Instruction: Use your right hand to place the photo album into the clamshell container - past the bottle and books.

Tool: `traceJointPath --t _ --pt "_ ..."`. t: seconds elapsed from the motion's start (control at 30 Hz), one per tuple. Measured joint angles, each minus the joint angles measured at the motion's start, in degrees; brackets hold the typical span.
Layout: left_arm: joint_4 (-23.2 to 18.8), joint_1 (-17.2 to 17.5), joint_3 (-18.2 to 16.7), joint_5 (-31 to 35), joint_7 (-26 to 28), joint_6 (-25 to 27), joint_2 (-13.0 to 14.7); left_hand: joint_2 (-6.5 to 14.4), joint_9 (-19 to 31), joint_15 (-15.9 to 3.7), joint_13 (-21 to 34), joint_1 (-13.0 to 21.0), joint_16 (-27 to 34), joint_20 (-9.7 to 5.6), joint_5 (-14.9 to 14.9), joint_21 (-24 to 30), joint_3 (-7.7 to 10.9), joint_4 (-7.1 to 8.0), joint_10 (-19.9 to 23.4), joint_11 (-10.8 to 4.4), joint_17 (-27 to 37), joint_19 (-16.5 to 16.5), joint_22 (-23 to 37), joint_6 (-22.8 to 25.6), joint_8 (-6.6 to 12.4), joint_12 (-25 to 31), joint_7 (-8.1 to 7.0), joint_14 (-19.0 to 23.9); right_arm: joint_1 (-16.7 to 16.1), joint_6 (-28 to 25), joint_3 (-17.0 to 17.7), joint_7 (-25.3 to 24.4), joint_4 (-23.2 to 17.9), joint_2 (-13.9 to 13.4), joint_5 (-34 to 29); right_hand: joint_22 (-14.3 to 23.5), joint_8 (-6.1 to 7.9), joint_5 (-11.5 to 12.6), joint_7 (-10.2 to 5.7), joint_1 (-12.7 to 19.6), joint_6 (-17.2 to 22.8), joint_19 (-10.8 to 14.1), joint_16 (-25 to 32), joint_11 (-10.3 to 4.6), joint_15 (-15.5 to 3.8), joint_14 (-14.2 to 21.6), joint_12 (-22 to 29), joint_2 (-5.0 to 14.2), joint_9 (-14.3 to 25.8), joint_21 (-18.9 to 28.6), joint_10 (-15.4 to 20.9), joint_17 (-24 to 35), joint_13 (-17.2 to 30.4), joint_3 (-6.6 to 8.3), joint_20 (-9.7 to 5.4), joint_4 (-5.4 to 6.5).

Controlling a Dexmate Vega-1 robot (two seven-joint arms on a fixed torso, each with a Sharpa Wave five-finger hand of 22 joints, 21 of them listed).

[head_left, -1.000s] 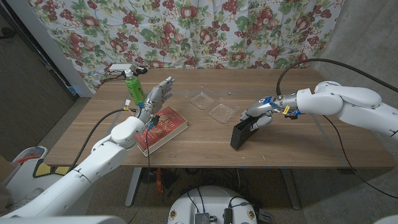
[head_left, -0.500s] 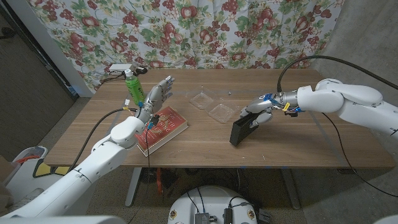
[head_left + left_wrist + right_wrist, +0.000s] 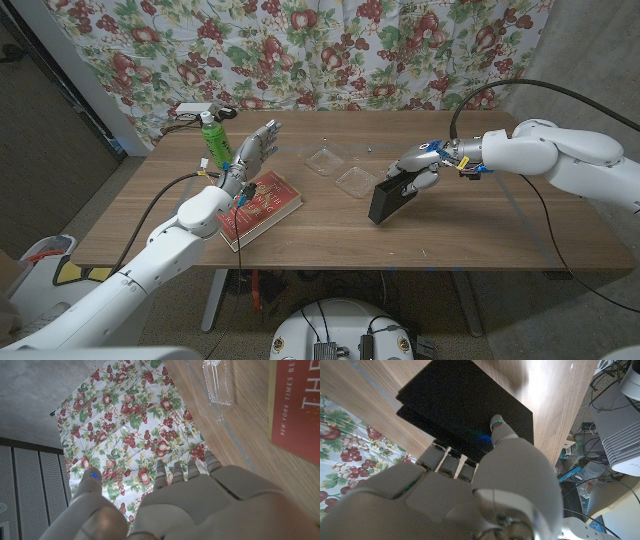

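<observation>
- Two risks stand out in the head view. We judge the photo album (image 3: 389, 199) could slip, since the right hand (image 3: 420, 172) grips it only by its upper edge while it hangs tilted just over the table (image 3: 470, 235). We also judge it may not fit: the open clamshell container (image 3: 342, 170), just to its left, looks shallow and light, so a heavy set-down could shove it. The album is a black, flat, rectangular slab. The left hand (image 3: 254, 152) stands with fingers spread and holds nothing, beside the green bottle (image 3: 216, 140) and over the red book (image 3: 260, 206).
- In the left wrist view, we note the left hand (image 3: 170, 505) empty, fingers extended.
- In the right wrist view, the right hand (image 3: 455, 485) has its thumb pressed on the album's (image 3: 470, 405) matte black face, fingers clamped behind.
</observation>
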Motion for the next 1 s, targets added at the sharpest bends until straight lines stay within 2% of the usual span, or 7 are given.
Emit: traceJointPath --t 0.57,1.0 --pt "-0.25 0.93 -0.36 0.20 0.71 -1.11 -0.53 0.00 0.00 0.00 0.00 0.00 0.00 0.00 0.00 0.00 0.00 0.00 0.00 0.00 0.00 0.00 0.00 0.03 0.00 0.00 -0.03 0.00 0.01 -4.75 2.03 -0.25 -2.09 -0.34 4.16 0.22 0.00 0.00 0.42 -0.01 0.41 -0.01 -0.32 -0.32 0.20 1.03 0.55 -0.01 0.87 1.44 0.30 1.03 0.50 -0.20 0.00 0.20" --pt "-0.26 1.70 -0.69 0.64 1.43 -1.89 -0.78 0.00 0.00 0.00 0.00 0.00 0.00 0.00 0.00 0.00 0.00 0.00 0.00 0.00 0.00 0.00 0.00 0.11 0.00 0.00 -0.11 0.00 0.55 -6.52 2.73 -1.72 -3.34 -0.23 5.01 0.20 0.35 -0.26 0.54 -0.11 0.51 -0.01 -1.12 -0.31 -0.01 1.43 0.78 -0.08 1.39 2.41 0.29 1.59 1.09 -0.43 0.01 0.43"
